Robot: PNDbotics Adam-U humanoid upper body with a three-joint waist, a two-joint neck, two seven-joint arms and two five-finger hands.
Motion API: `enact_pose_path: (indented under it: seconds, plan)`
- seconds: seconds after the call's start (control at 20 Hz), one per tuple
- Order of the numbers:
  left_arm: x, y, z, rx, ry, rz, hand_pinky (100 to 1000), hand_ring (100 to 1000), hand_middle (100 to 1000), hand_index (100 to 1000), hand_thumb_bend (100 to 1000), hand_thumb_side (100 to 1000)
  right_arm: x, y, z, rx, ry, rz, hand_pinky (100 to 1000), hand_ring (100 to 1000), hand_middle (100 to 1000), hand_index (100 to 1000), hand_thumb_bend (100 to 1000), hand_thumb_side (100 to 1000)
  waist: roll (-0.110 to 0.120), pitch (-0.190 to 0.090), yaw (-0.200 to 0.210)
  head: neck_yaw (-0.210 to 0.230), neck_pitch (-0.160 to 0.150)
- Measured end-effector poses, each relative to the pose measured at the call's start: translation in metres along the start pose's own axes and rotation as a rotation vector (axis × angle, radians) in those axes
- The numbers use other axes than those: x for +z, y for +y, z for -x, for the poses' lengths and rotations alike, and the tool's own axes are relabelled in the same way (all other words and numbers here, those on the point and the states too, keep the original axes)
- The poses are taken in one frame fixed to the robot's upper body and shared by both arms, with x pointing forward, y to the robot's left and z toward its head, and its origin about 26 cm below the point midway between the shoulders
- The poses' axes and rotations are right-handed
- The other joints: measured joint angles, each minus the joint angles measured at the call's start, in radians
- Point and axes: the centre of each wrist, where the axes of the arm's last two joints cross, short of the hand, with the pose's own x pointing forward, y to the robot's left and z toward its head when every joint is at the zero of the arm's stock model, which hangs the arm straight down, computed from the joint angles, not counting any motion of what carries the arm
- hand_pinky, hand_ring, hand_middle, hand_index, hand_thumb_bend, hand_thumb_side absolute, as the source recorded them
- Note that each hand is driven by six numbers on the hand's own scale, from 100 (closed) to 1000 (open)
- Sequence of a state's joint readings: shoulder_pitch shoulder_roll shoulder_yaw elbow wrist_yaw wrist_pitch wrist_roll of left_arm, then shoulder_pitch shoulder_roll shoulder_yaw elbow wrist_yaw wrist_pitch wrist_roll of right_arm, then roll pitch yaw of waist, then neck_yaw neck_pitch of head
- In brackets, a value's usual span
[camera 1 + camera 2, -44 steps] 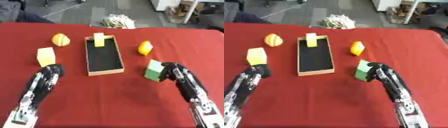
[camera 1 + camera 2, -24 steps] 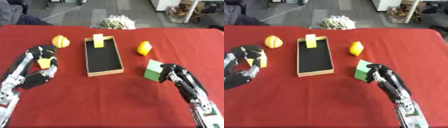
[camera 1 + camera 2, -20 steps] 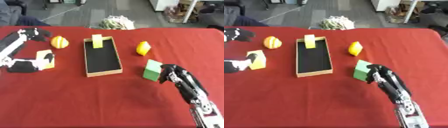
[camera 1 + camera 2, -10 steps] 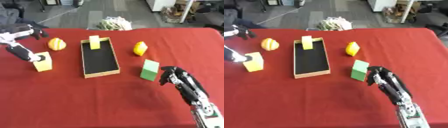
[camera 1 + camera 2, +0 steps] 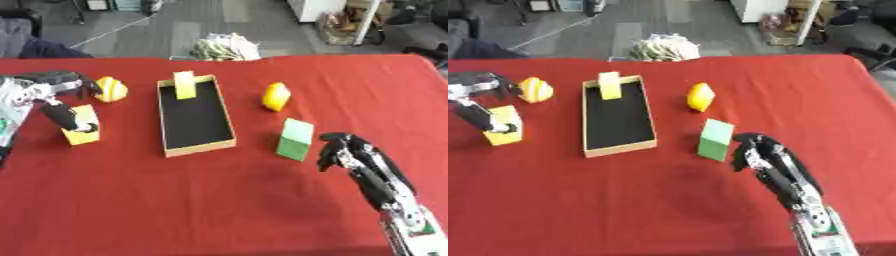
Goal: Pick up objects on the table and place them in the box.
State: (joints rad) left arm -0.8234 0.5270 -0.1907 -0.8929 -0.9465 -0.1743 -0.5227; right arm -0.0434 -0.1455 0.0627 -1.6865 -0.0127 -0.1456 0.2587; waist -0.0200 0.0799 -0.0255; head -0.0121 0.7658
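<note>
The red worktop [image 5: 219,200] looks shifted, but that is my head camera tilting. The box [image 5: 194,116] sits mid-table, holding only one pale yellow block [image 5: 185,85]. My left hand [image 5: 54,102] has swung up from the near edge and now reaches open over the yellow block [image 5: 82,131] at far left, not yet gripping it. My right hand [image 5: 343,152], fingers curled on nothing, stays beside the green block [image 5: 295,139].
</note>
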Motion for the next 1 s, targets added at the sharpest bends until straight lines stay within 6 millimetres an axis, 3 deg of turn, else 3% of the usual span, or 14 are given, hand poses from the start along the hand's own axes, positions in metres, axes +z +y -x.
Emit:
enact_pose_path:
  seconds: [0.35,0.75,1.0]
  plan:
    - [-0.001,-0.007,0.009,0.003,0.044,0.026,826,747,771,877,474,264,0.0,0.0,0.0,0.0,0.0,0.0,490,523,512,729,100,584,0.0,0.0,-0.002,0.0,0.0]
    - [0.006,0.0,0.017,-0.002,0.047,0.113,816,732,751,867,483,275,0.0,0.0,0.001,-0.001,0.003,0.0,490,524,514,730,100,588,0.0,0.0,0.004,-0.003,0.0]
    - [0.009,-0.001,0.021,-0.042,0.086,0.141,812,732,753,869,554,298,0.0,0.0,0.002,-0.002,0.006,0.001,490,524,514,730,100,594,0.0,0.0,0.003,-0.005,0.0]
